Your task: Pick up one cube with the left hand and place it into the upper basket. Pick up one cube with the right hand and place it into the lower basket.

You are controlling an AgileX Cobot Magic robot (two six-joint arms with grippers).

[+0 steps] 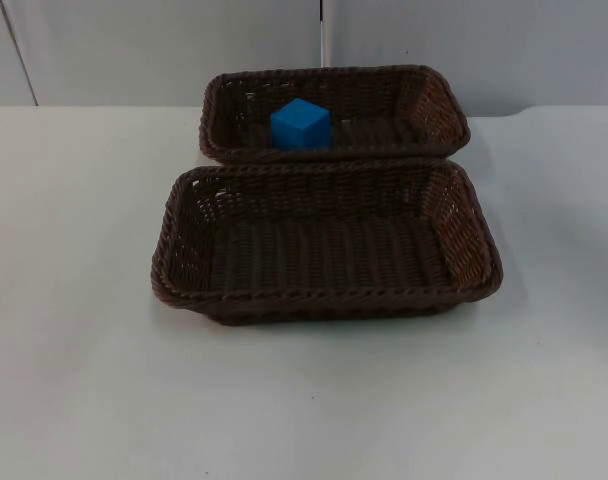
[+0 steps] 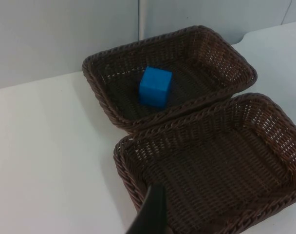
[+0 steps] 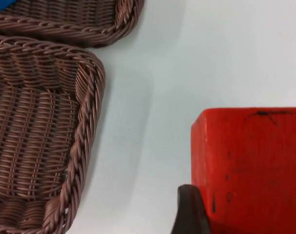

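Two brown woven wicker baskets sit mid-table, long sides touching. The upper basket [image 1: 439, 105], nearest the grey partition wall [image 1: 154, 45], holds a blue cube [image 1: 301, 124] resting left of centre on its floor, apart from every wall. The lower basket [image 1: 474, 240] is the larger one, and its floor is bare.

White table [image 1: 74, 300] lies open to the left, right and front of the pair, widest in front of the lower basket.

The left gripper [image 2: 150, 214] hangs above the lower basket's near left corner; I cannot tell how its jaws stand.

The right gripper [image 3: 221, 209] is out over bare table well to the right of the baskets, a fingertip against a red cube [image 3: 250, 165], which it seems to be gripping.
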